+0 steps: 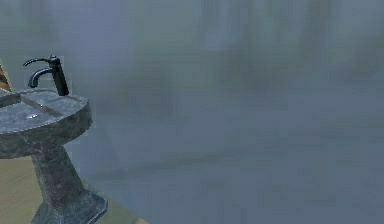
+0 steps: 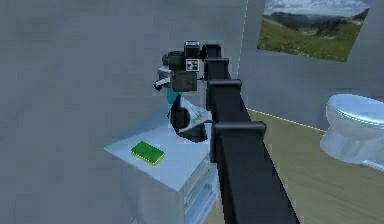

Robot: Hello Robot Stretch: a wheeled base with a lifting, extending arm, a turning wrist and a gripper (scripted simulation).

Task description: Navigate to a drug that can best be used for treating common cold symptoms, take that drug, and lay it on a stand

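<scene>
Gripper (image 2: 163, 82) seen by white stand (image 2: 175, 160) – small teal thing (image 2: 181, 90), likely drug, seen at it; whether held, and grip state, cannot be told. If released high, thing could be bounced off edge or tipped onto green pad (image 2: 148, 152)

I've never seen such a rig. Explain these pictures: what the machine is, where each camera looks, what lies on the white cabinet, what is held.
It is a wheeled robot with one arm and a two-finger gripper, in a simulated bathroom. The forward view looks ahead from the robot: a grey pedestal sink with a black tap. The arm side view looks out from the robot's body along the arm, the dark bar, to the gripper at its end. Near it stands a white cabinet with a flat green thing on top. A teal shape shows by the gripper; whether anything is held, I cannot tell. A toilet and a landscape picture are at the right.
</scene>
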